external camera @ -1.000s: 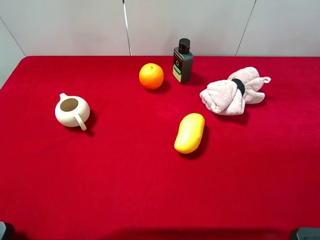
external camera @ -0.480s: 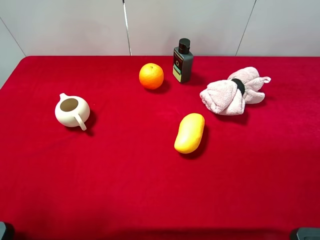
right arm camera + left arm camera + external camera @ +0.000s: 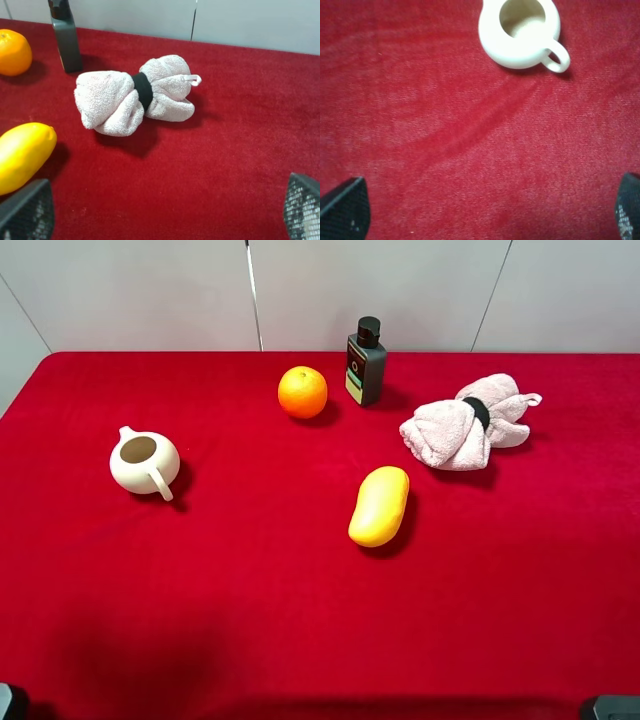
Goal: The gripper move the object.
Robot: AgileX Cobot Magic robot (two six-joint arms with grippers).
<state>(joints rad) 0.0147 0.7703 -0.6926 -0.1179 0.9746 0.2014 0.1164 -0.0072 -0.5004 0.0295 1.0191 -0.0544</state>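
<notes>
left gripper (image 3: 485, 215): jaws spread wide with nothing between them, held over bare cloth short of the object, the cream pitcher (image 3: 520, 32). right gripper (image 3: 164, 212): jaws likewise wide and empty, facing the pink towel (image 3: 132, 96), not engaged. the pitcher stands upright on the left part of the red table (image 3: 300, 620), mouth up, its loop handle (image 3: 160, 483) turned toward the near side. judgement: the approach is not yet finished. the left arm should advance until the body sits centred between the fingers, keep the handle clear of the pads, and close across the round wall or over the rim; a glazed curve may slip under a shallow grip. room: open cloth on every side of the pitcher, with the table's left edge its closest limit. the mango (image 3: 379, 506) lies well apart to the right; the orange (image 3: 302, 392) and the dark bottle (image 3: 366, 362) stand near the far edge.
</notes>
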